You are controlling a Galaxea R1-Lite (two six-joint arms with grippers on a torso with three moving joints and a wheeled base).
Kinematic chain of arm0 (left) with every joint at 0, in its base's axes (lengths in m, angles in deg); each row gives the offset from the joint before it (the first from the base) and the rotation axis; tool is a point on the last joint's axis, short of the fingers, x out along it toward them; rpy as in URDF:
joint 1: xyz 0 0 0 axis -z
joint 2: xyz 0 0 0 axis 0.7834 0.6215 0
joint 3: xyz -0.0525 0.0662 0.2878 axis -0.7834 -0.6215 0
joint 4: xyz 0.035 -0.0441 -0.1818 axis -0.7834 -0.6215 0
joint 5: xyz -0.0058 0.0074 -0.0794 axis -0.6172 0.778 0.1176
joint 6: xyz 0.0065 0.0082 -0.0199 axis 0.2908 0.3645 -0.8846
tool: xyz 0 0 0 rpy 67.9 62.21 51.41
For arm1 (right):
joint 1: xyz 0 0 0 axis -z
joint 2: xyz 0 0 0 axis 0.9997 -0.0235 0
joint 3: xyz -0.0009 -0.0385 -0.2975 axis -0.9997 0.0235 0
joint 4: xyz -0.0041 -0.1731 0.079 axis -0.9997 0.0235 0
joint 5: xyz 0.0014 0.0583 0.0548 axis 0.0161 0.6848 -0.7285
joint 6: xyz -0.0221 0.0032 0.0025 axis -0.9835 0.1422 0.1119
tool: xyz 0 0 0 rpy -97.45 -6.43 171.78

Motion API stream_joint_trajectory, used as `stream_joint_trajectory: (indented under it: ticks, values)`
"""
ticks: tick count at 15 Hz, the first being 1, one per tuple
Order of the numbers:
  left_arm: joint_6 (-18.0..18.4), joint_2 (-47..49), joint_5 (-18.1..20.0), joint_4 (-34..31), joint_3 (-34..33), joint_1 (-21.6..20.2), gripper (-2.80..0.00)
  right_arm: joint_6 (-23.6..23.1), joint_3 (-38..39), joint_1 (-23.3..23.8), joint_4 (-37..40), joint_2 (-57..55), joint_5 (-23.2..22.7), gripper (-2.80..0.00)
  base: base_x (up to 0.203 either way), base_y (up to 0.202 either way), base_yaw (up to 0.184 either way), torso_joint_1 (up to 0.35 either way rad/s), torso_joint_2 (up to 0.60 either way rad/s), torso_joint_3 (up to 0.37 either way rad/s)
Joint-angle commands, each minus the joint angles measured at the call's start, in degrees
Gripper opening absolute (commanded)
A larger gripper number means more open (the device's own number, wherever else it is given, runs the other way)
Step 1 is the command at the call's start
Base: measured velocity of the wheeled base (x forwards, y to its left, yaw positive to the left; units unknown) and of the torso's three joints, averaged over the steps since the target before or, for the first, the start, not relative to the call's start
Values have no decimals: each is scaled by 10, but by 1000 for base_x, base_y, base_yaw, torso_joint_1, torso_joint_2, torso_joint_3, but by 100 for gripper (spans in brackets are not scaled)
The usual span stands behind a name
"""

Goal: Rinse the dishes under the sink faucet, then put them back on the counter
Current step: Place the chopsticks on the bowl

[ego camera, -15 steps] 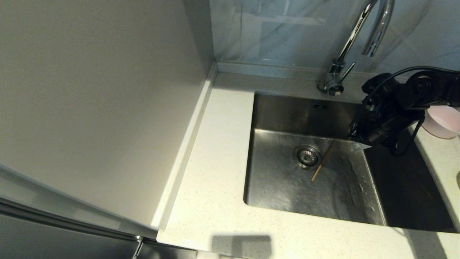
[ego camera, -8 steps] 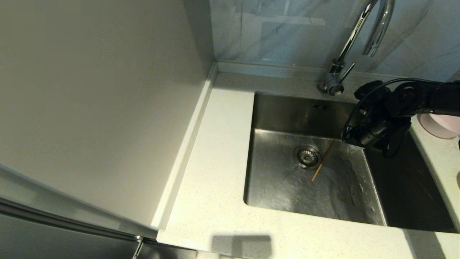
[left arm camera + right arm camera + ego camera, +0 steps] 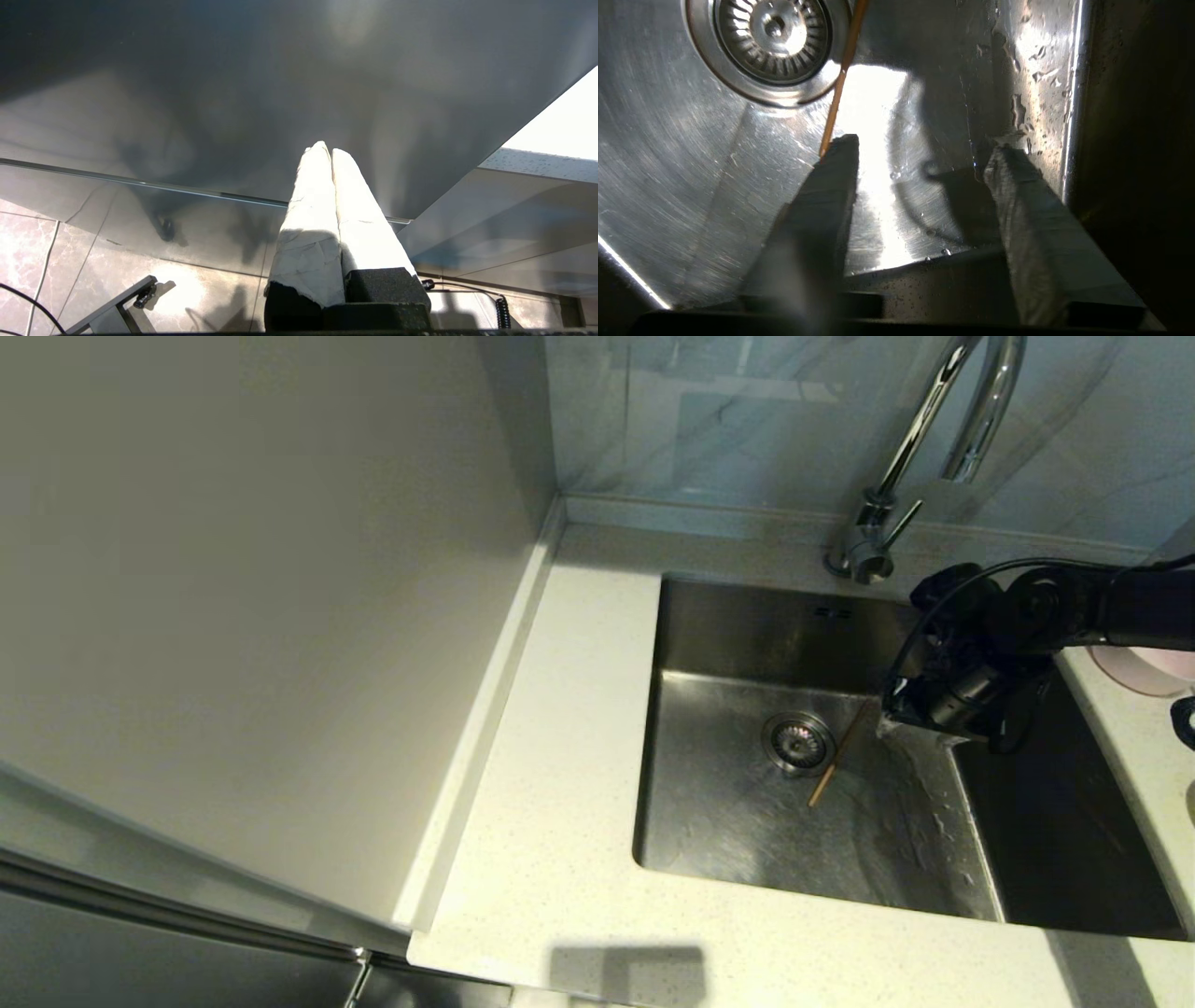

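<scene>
**In the sink, one chopstick down, right gripper spread above it**

Across the frame's near and left sides, off-white speckled counter (image 3: 560, 728), with a low raised edge against the beige wall panel (image 3: 233, 597). Set into the counter toward its far right corner, the stainless-steel sink (image 3: 738, 831), floor wet and streaked on the right half. At the sink's far rim, the chrome gooseneck faucet (image 3: 896, 457), thin lever jutting from its base, spout curving back over the basin. Reaching in from the right over the sink's right part, the black right arm, its right gripper (image 3: 901, 714) hanging low inside the basin; seen from the wrist, right gripper (image 3: 920, 144) with jaws spread well apart, nothing between them, bare wet steel in the gap. On the counter strip along the sink's right edge, partly hidden behind the arm, the pale pink bowl (image 3: 1144, 672). In the middle of the sink floor, the round strainer drain (image 3: 798, 742). Just beside the drain, on its right, a single brown chopstick (image 3: 837, 765) lying flat and slanted; from the wrist, chopstick (image 3: 840, 79) running past the drain's edge to one fingertip, contact not clear. Away from the sink, below counter level beside a dark cabinet face, the left gripper (image 3: 327, 151), parked, white-wrapped fingers pressed together and empty.
</scene>
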Motion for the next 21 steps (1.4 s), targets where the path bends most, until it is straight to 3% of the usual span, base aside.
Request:
stream_joint_trajectory:
  ticks: [1,8,21]
  values:
    - [0,-2,0,0,0,0,-280,3,5,-1,-2,-16,0,0,0,0,0,0,0,0]
    - [0,-2,0,0,0,0,-280,11,32,-2,-146,-63,3,0,0,0,0,0,0,0]
    - [0,-2,0,0,0,0,-280,15,-17,-22,-153,-138,49,0,0,0,0,0,0,0]
